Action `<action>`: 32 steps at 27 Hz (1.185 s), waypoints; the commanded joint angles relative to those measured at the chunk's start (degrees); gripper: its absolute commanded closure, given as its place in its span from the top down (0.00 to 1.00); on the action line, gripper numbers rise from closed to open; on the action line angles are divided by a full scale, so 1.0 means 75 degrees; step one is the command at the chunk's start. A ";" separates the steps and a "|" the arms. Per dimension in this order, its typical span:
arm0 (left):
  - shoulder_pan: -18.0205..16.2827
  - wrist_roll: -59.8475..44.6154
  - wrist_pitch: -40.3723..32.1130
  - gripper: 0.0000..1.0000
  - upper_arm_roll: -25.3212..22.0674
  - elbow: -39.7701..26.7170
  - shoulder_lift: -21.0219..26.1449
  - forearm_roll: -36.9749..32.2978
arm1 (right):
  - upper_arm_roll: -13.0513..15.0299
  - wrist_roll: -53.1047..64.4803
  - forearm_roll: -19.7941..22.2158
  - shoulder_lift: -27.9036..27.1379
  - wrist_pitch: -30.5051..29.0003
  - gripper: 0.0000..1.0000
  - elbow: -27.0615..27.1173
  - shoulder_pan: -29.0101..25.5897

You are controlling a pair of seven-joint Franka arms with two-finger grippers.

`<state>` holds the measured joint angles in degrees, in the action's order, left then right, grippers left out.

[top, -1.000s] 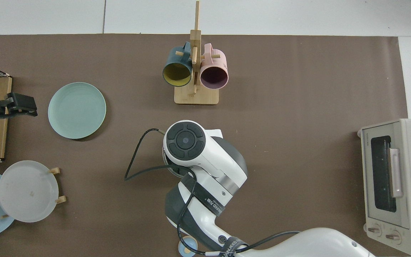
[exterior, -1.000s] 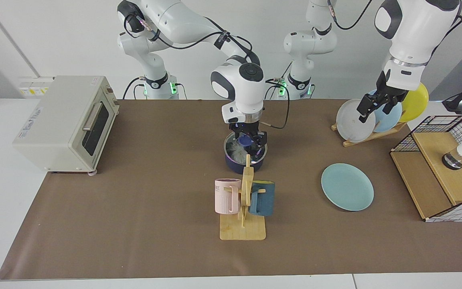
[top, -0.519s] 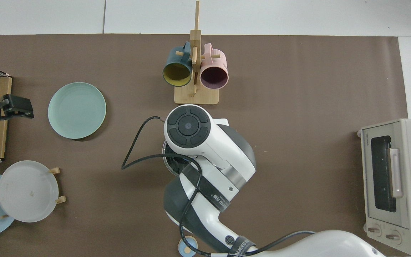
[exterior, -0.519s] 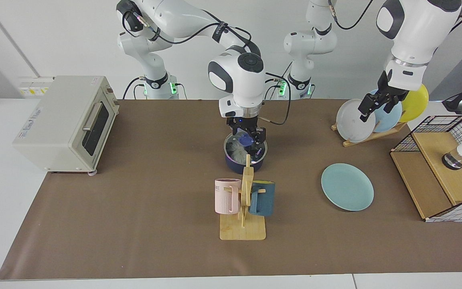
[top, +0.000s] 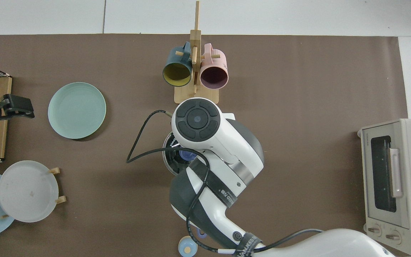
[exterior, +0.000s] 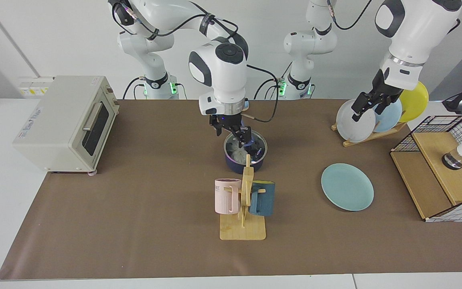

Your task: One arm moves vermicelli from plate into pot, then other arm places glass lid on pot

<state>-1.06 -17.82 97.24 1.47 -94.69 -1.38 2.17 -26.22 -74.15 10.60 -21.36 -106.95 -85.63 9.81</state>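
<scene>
The navy pot (exterior: 245, 161) stands mid-table behind the mug rack, with the glass lid (exterior: 255, 149) resting on it, blue knob (exterior: 247, 140) up. White vermicelli (exterior: 237, 153) shows through the glass. My right gripper (exterior: 231, 130) hangs open just above the lid's rim, up and to the view's left of the knob, touching nothing. In the top view the right arm covers most of the pot (top: 170, 159); the knob (top: 186, 155) peeks out. The teal plate (exterior: 347, 186) (top: 77, 110) lies bare. My left gripper (exterior: 369, 105) (top: 14, 107) waits open, raised near the plate rack.
A wooden mug rack (exterior: 244, 208) with a pink and a navy mug stands just in front of the pot. A toaster oven (exterior: 64, 122) sits at the view's left. Racked plates (exterior: 355, 120) and a wire-and-wood basket (exterior: 441, 168) are at the view's right.
My right gripper has moved away from the lid's knob and risen toward the view's left. The lid stays on the pot. The left arm barely shifted.
</scene>
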 commanded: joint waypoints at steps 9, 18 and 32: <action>0.0071 0.0045 -0.0074 1.00 -0.0149 0.0004 -0.0108 0.0051 | 0.0917 0.3040 -0.0404 0.0961 0.0584 1.00 -0.0442 -0.0675; 0.0106 0.0009 -0.0098 1.00 -0.0032 0.0004 -0.0108 0.0051 | 0.2757 0.6439 -0.0968 0.1559 0.0842 1.00 -0.0442 -0.0664; 0.0094 0.0009 -0.0098 1.00 -0.0032 0.0004 -0.0108 0.0051 | 0.3533 0.8293 -0.1354 0.2192 0.1826 1.00 -0.0325 -0.1236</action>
<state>-0.99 -17.82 97.17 1.70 -94.69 -1.52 2.33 1.69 -15.41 2.49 -7.51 -96.22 -87.01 4.32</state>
